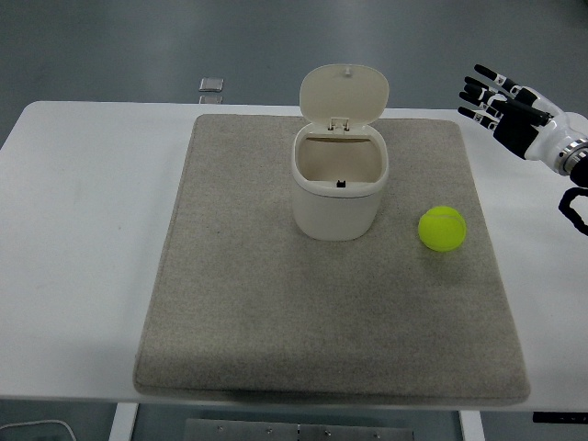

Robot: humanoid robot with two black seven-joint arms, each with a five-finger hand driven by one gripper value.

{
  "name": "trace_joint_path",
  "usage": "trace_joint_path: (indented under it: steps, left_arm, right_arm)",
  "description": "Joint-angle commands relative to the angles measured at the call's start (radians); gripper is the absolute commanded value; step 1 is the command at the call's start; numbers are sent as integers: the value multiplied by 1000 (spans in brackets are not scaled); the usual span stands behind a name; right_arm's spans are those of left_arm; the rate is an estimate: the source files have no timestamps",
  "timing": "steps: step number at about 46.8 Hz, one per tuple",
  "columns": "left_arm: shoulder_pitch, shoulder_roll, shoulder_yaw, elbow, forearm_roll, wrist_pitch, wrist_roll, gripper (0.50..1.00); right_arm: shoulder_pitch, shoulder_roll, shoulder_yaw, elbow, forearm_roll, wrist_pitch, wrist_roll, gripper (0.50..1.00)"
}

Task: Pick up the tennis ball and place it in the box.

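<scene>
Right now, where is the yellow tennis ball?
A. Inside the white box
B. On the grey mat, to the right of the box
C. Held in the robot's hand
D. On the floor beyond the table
B. The tennis ball lies on the grey mat, to the right of the open-lidded white box, apart from it, while the right hand is raised with fingers spread, holding nothing.

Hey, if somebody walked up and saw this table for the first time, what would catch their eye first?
Probably the bright yellow-green tennis ball, lying alone on the grey mat to the right of the box. Next, the cream box at the mat's centre, its hinged lid standing open. Then the right hand at the upper right edge, fingers spread, holding nothing and well away from the ball.
</scene>
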Motion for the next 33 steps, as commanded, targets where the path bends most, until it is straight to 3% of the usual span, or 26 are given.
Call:
trace_joint_path:
  steps: [1, 33]
  left_arm:
    - [2, 0, 0, 1, 0, 0, -1, 992]
    - [-3, 0, 0, 2, 0, 0, 0, 992]
  right_arm:
    - [0, -1, 4, 1, 0, 1, 1, 921]
    - [6, -12, 7, -2, -2, 9, 1, 921]
